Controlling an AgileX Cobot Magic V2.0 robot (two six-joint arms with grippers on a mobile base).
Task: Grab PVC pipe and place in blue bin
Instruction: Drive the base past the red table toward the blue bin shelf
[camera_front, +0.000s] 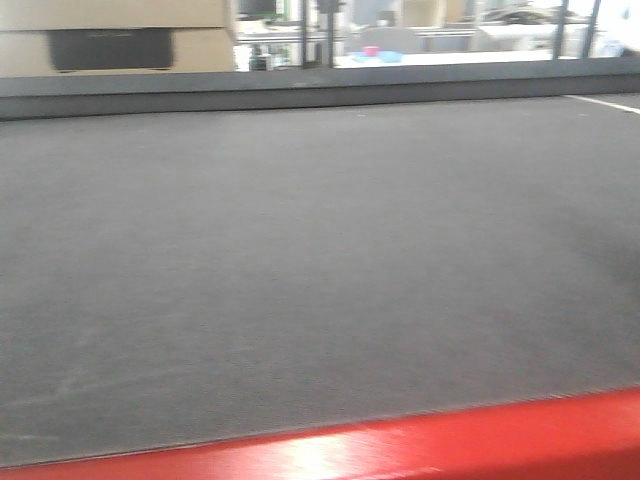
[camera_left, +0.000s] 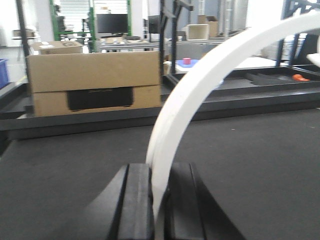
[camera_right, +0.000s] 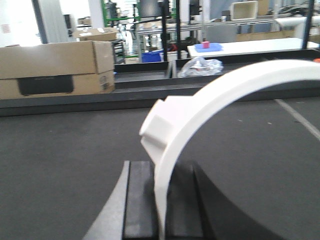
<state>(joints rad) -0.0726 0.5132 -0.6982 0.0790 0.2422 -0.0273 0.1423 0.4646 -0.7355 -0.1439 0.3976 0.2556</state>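
In the left wrist view a white curved PVC pipe (camera_left: 210, 75) rises from between the black fingers and arcs to the upper right; my left gripper (camera_left: 159, 172) is shut on its lower end. In the right wrist view a second white curved PVC pipe (camera_right: 215, 100), with a stepped collar at its left, is clamped in my right gripper (camera_right: 162, 167). Both are held above the dark mat (camera_front: 300, 250). Neither gripper nor pipe shows in the front view. A blue container edge (camera_left: 3, 72) sits at the far left; I cannot tell whether it is the blue bin.
A cardboard box (camera_left: 95, 82) stands on the raised black ledge (camera_front: 300, 95) behind the mat, also visible as the box (camera_right: 55, 67). A crumpled plastic bag (camera_right: 200, 65) lies beyond the ledge. A red edge (camera_front: 450, 445) borders the mat's near side.
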